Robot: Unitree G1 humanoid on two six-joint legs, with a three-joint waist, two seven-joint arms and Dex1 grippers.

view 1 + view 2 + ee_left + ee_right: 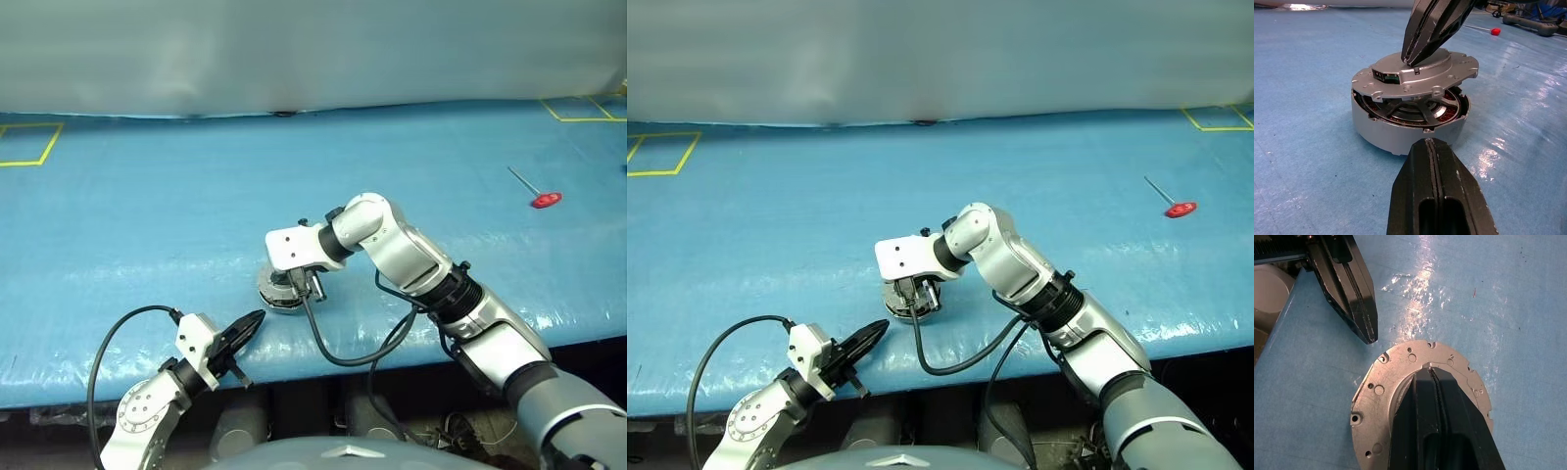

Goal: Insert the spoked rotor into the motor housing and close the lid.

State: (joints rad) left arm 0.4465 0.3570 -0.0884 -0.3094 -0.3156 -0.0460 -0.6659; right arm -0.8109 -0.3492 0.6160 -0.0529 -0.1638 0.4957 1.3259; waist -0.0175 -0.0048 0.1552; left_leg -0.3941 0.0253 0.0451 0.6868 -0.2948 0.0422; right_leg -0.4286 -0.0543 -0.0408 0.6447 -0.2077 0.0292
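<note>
The grey motor housing [1378,132] stands near the table's front edge. The spoked rotor [1422,111] lies inside it over the copper windings. The lid [1400,81] rests on top, plain face up, slightly tilted, with a gap on the side facing my left gripper. My right gripper [1411,62] is shut and points down at the lid, its tips touching the lid's top [1378,391]. My left gripper [257,319] is shut and empty, level, a short way in front of the housing [272,294] and pointing at it.
A red-handled tool [545,200] lies far right on the blue table. Yellow tape squares mark the far left [29,147] and far right corners. The right arm's black cable [333,352] loops over the table's front edge.
</note>
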